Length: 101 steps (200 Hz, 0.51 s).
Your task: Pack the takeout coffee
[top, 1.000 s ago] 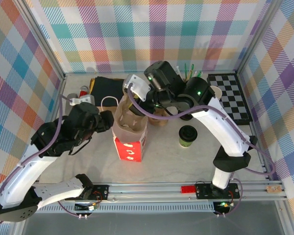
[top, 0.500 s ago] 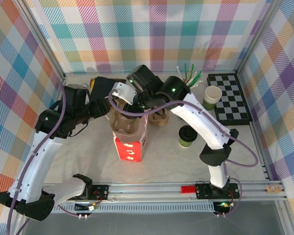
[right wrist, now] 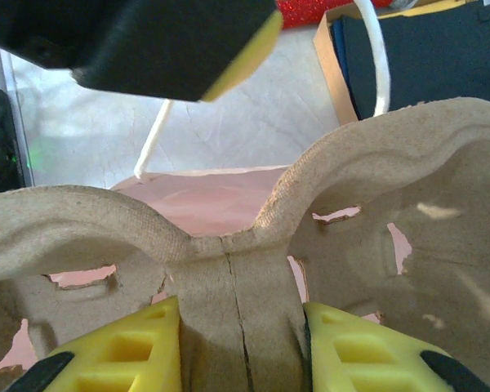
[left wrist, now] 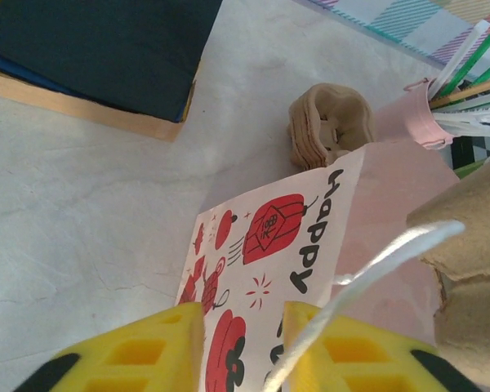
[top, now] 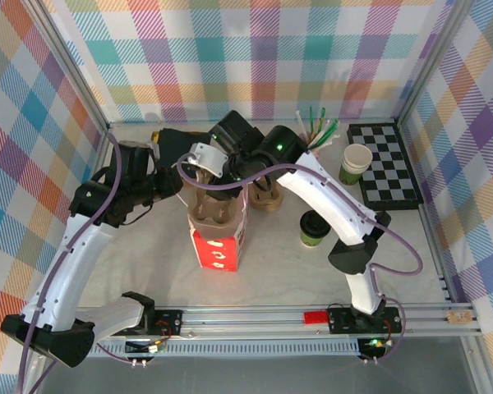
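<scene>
The takeout coffee, a green-banded cup with a black lid, stands on the table right of the red-and-white paper bag. My right gripper is shut on the centre ridge of a brown cardboard cup carrier, its yellow fingers pressed against both sides. The carrier hangs in the bag's open mouth. My left gripper is at the bag's left rim, jaws narrowed but apart, with the printed bag wall showing in the gap. The bag's white handle crosses one finger.
A white-rimmed green cup and a checkerboard sit at the back right. A pink cup of straws and a stack of carriers stand behind the bag. A black flat box lies at the back left.
My left arm lowered and swung in to the bag's left rim, and its jaws narrowed. The right arm lowered the carrier into the bag's mouth.
</scene>
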Each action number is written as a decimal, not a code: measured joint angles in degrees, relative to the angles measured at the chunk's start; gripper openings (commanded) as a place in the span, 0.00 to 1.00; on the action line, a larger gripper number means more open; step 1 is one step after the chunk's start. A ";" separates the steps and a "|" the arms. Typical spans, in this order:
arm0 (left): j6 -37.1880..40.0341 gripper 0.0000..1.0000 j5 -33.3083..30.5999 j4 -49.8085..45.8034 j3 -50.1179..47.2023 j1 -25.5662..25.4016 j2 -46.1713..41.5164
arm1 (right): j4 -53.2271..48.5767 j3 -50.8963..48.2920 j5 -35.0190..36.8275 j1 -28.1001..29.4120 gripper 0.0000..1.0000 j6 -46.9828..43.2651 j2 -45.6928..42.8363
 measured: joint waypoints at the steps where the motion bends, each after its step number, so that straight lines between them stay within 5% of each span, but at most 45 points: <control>1: 0.15 0.25 0.02 0.04 -0.04 0.02 0.00 | 0.00 -0.02 0.00 0.00 0.23 0.00 0.02; 30: 0.46 0.16 0.37 0.37 -0.68 0.37 -0.39 | -0.24 -0.72 0.42 -0.28 0.21 -0.09 1.40; 101: 0.50 0.11 0.76 0.46 -1.01 0.42 -1.55 | -0.92 -5.03 0.42 -0.28 0.20 -0.09 1.95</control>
